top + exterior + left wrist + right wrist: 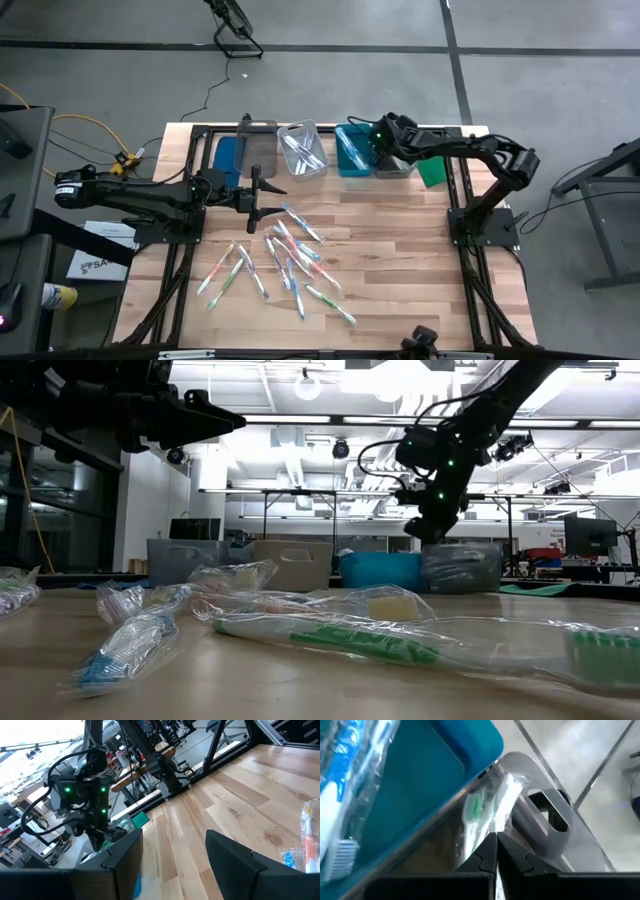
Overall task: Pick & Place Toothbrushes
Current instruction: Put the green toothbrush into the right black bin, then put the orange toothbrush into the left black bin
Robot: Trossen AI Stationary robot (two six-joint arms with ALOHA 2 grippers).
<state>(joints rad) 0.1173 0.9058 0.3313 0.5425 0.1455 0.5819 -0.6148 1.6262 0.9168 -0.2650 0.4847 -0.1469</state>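
Toothbrushes [285, 252], each in a clear wrapper with green, blue or pink accents, lie scattered across the middle of the wooden surface [400, 250], some overlapping. Along the far edge stands a row of bins: a blue bin [229, 158], a grey bin [260, 148], a clear bin [304, 150] holding a few brushes, a teal bin [352, 152] and another grey bin [395, 165]. The left gripper [262, 190] hovers released, fingers spread, between the pile and the bins. The right gripper [385, 140] hangs over the far grey bin, clenched on a wrapped brush; a green-accented wrapped brush [487, 812] lies in that bin below it.
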